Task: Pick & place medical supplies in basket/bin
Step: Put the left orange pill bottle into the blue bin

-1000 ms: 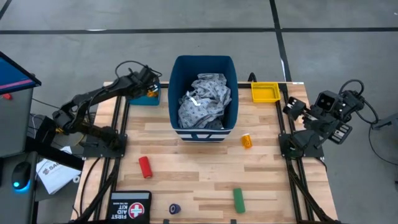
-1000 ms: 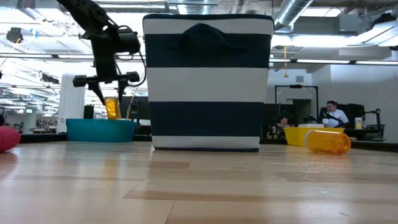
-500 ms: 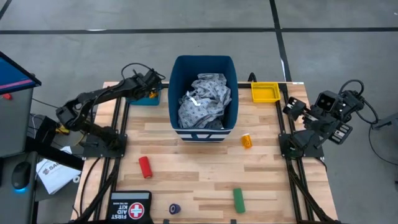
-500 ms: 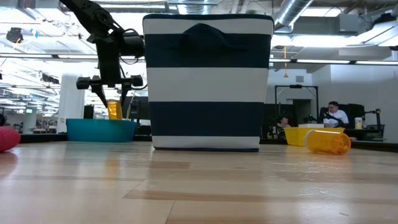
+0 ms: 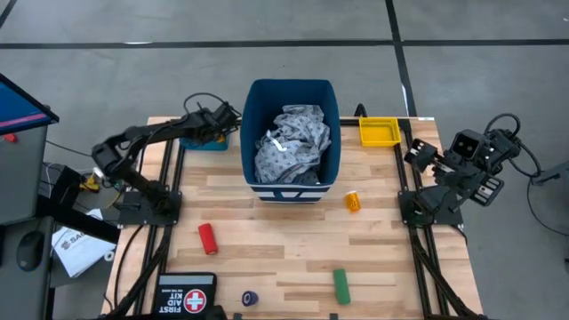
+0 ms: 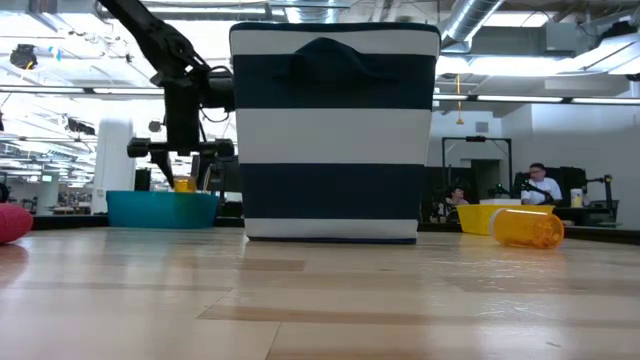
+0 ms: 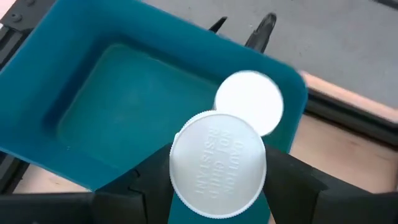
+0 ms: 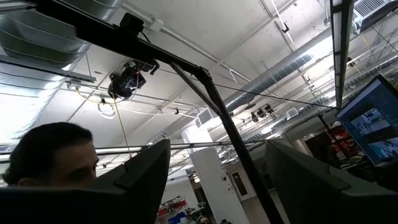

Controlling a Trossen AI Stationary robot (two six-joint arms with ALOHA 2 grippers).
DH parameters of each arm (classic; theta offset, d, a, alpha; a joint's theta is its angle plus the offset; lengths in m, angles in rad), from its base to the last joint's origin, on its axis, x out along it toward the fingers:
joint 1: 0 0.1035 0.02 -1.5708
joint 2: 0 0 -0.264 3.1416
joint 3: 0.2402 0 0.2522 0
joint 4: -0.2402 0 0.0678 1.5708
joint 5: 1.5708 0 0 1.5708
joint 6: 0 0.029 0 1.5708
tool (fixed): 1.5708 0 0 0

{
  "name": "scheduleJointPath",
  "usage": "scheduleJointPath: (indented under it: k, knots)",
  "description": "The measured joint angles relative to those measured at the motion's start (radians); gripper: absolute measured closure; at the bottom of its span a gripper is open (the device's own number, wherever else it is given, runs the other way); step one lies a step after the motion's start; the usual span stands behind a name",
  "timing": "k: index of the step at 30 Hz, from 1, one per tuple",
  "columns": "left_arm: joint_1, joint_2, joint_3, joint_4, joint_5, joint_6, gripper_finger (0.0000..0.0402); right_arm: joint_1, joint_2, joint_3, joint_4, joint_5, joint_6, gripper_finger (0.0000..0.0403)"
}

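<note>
- Bottle, orange with a white cap, is sitting upright between the left gripper's jaws, which are closing on its sides just over the teal tray; probably being lowered in, beside a second white cap.
- Right gripper is idling off the bench's right edge, pointing at the ceiling, jaws standing apart and holding nothing.
- Gown is filling the bin.
- Wooden bench is carrying another orange bottle, red cylinder, green cylinder, blue roll and yellow tray; an open workshop is showing behind.

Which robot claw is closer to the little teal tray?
The left claw. It hangs right over the teal tray, holding an orange bottle with a white cap. The right claw waits far off, past the blue bin at the table's right edge.
</note>
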Motion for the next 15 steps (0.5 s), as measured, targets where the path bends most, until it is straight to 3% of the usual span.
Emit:
scheduleJointPath:
  k: [15]
  knots:
    - [-0.021, 0.061, 0.000, 0.021, 0.010, 0.000, 0.0198, 0.000, 0.001, 0.000, -0.004, 0.000, 0.000, 0.0143]
